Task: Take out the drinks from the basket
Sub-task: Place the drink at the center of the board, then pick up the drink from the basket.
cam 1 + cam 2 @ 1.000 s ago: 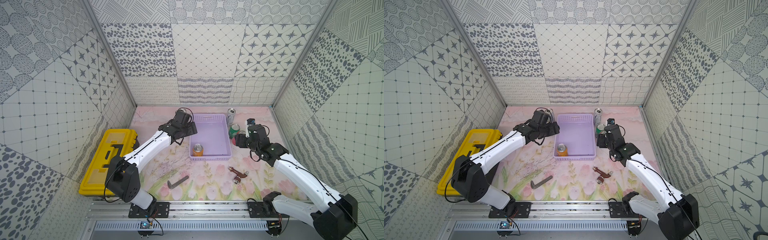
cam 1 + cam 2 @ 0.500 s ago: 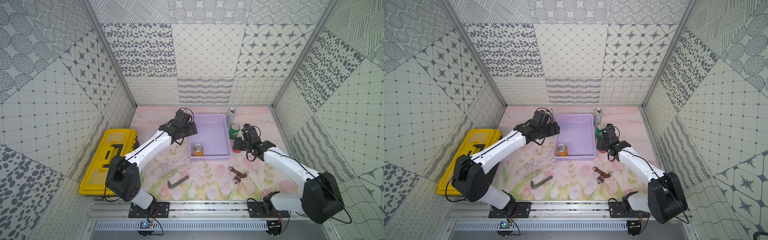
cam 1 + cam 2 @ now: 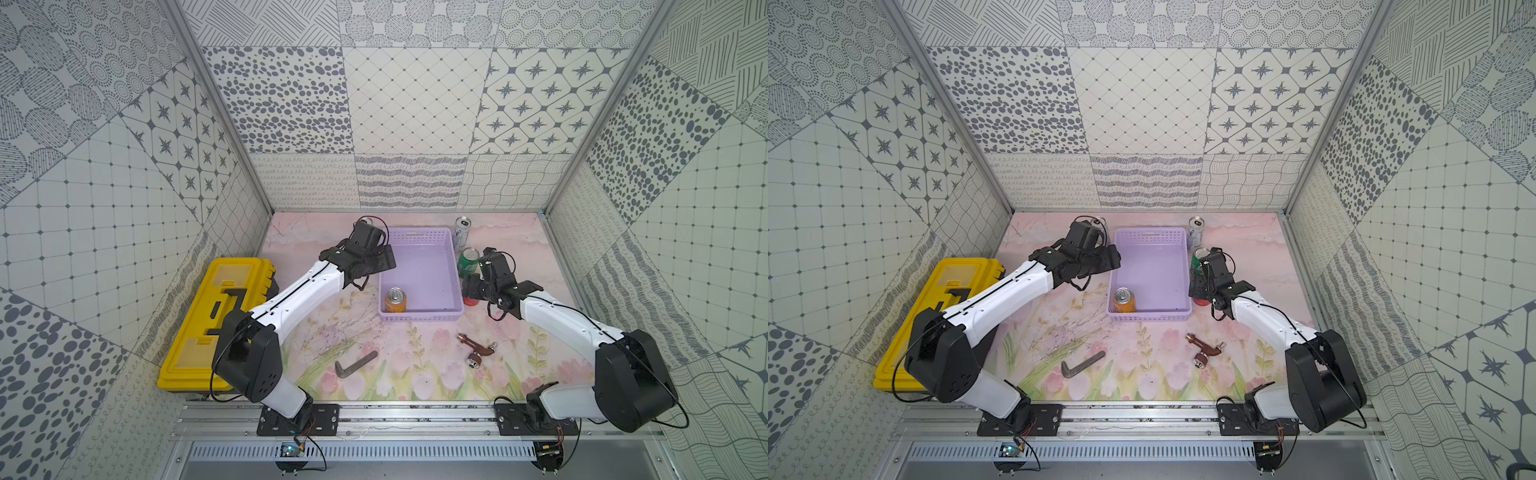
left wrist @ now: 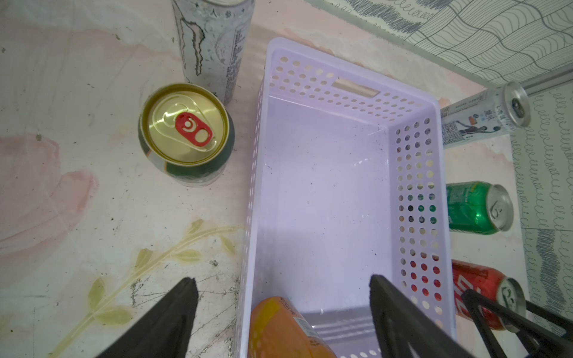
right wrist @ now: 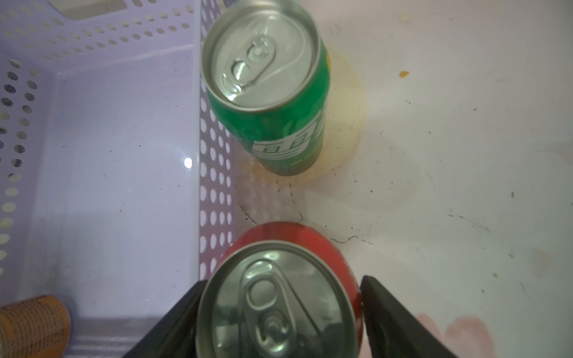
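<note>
Lift the right jaws, slack around the red can point(image 5: 279, 310) standing on the table point(image 5: 434, 155) beside the basket point(image 3: 419, 318), straight up without tipping it, then lower the wide, empty left jaws over the 1 orange can point(image 3: 395, 300) inside.

I work in a robot test cell, the sort of booth a lab sets up: three walls of printed pattern panels point(image 3: 415, 104) held in bare aluminium posts point(image 3: 217, 104) box in a small table covered with a floral sheet point(image 3: 415, 365). My two arms point(image 3: 299, 291) are bolted to a slotted metal rail point(image 3: 415, 415) along the front edge, with small circuit boards point(image 3: 291, 450) and loose wires hanging below it. The things laid out are an odd mix of props: a yellow toolbox point(image 3: 191, 357), a hex key point(image 3: 355, 365), a brass tap point(image 3: 476, 351) and drink cans point(image 3: 395, 300) in and beside a basket point(image 3: 419, 318).
</note>
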